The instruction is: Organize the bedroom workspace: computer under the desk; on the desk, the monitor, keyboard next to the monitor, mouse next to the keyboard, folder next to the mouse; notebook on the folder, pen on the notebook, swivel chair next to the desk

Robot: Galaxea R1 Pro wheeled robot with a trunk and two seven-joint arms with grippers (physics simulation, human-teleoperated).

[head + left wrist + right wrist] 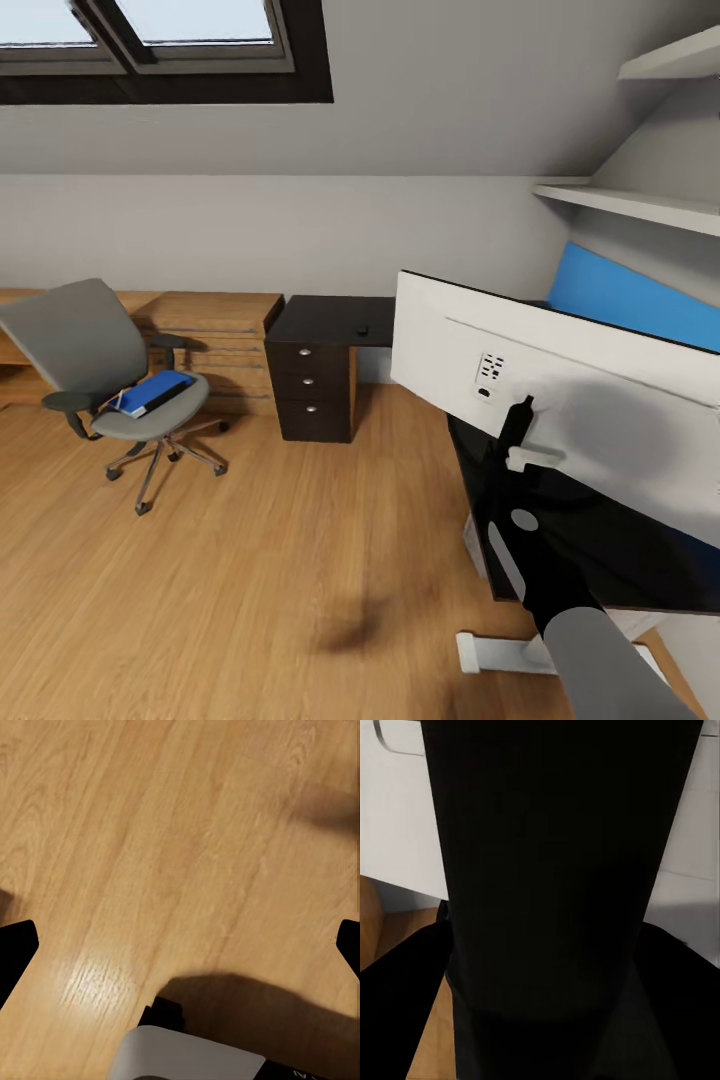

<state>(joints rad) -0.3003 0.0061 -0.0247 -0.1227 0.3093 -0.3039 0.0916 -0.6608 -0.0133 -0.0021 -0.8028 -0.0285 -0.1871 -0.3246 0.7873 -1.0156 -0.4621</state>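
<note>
Monitor is seen white-back-first over the glossy black desk, its slim black stand apparently clamped by the right gripper; seating on the desk cannot be confirmed. Left gripper fingers are spread apart over bare wooden floor. Folder is still lying on the swivel chair, well apart from the desk. Folder, stacking and chair steps are judged undone.

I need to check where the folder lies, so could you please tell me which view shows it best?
The head view: the blue folder lies flat on the chair seat, whole and unobstructed. The left wrist view looks at bare wooden floor, and the right wrist view at a dark stand against the monitor's white back, so neither helps.
</note>
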